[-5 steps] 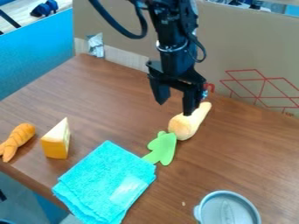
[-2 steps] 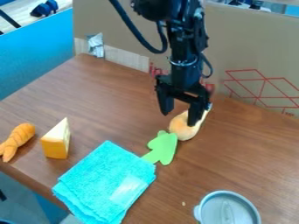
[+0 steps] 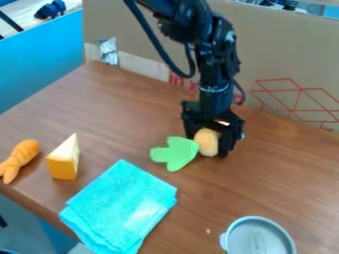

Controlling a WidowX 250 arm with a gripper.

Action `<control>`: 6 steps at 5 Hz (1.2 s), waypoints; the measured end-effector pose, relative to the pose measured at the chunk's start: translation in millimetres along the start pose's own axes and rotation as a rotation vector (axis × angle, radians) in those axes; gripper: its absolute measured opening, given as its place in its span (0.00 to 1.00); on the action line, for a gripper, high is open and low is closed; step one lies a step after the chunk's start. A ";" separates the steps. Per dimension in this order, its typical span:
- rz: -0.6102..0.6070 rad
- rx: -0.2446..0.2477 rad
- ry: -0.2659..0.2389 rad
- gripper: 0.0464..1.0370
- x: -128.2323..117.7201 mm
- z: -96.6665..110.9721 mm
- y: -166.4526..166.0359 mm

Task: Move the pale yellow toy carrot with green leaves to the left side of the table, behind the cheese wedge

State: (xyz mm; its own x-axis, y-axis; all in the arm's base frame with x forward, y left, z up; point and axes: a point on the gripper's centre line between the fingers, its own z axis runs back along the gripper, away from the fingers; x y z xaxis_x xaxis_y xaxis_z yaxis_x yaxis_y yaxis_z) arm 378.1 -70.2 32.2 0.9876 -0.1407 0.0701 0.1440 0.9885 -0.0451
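Observation:
The black gripper [image 3: 207,144] is low at the table, right of centre, one finger on each side of a tan toy vegetable [image 3: 208,143] and shut on its rounded end. The rest of the toy is hidden behind the gripper. Its green leafy top [image 3: 175,153] points left over the wood. Below that top lies a folded turquoise cloth [image 3: 122,206], apart from it.
A toy cheese wedge [image 3: 64,158] and an orange toy [image 3: 19,159] are at the left of the table [image 3: 132,114]. A grey lid-like round item [image 3: 258,238] lies at the bottom right. Cardboard [image 3: 285,54] stands along the back.
The gripper has come down and slightly right, and its fingers have closed around the tan toy. The green top has swung up and left, off the cloth's corner.

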 end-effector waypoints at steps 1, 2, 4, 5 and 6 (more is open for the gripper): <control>0.004 0.025 -0.014 0.68 -1.5 -2.7 4.7; 0.007 0.014 -0.022 0.57 -10.6 1.0 10.8; -0.083 -0.023 -0.303 0.57 -25.0 91.6 50.1; -0.007 0.043 -0.269 0.57 -40.6 103.3 93.7; 0.057 0.078 -0.229 0.57 -51.6 107.9 138.1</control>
State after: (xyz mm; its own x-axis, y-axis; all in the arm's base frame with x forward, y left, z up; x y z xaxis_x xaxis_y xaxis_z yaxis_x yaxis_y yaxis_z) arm 340.2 79.5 129.9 0.9527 -0.0775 0.2940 0.0745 0.9970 0.0215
